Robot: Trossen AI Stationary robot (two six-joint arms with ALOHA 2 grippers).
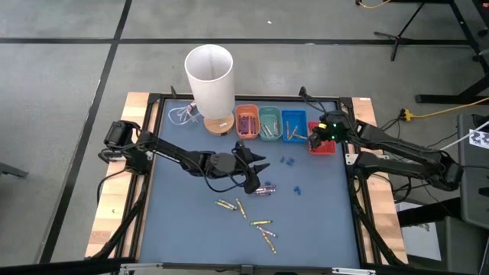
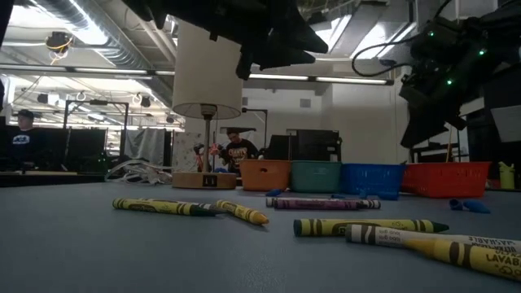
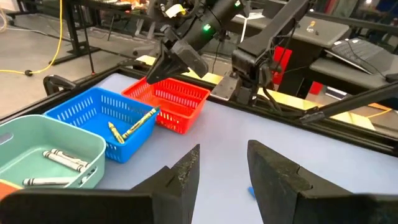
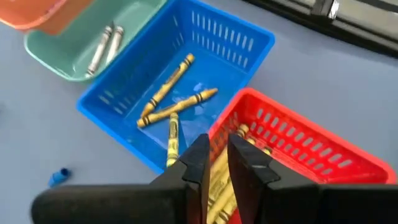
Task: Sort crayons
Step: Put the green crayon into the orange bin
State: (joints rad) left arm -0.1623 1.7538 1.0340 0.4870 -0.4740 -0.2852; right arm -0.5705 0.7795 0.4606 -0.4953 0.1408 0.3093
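Nearest the low camera, loose crayons (image 2: 370,227) lie flat on the mat, yellow ones in front and a purple one (image 2: 321,203) behind, all unsorted.

Above them the left gripper (image 3: 222,171) hangs with its fingers (image 3: 186,169) spread apart and nothing between them. The purple crayon lies just beside and below its tips in the high view, so it looks poised for the next pick. Ahead of those fingers run the bins: the green tray (image 3: 74,134) with pale crayons, then the blue tray (image 3: 93,112) with yellow ones, then the red tray (image 3: 180,93).

Farthest off, the right gripper (image 4: 216,155) sits over the near edge of the red tray, where it meets the blue one. Its fingers (image 4: 198,163) stand a narrow gap apart; I see nothing clamped in that gap. Yellow-orange crayons (image 4: 217,186) lie in the red tray right under the tips, so a pick or a just-finished release looks likely. An orange tray (image 1: 246,121) ends the row.
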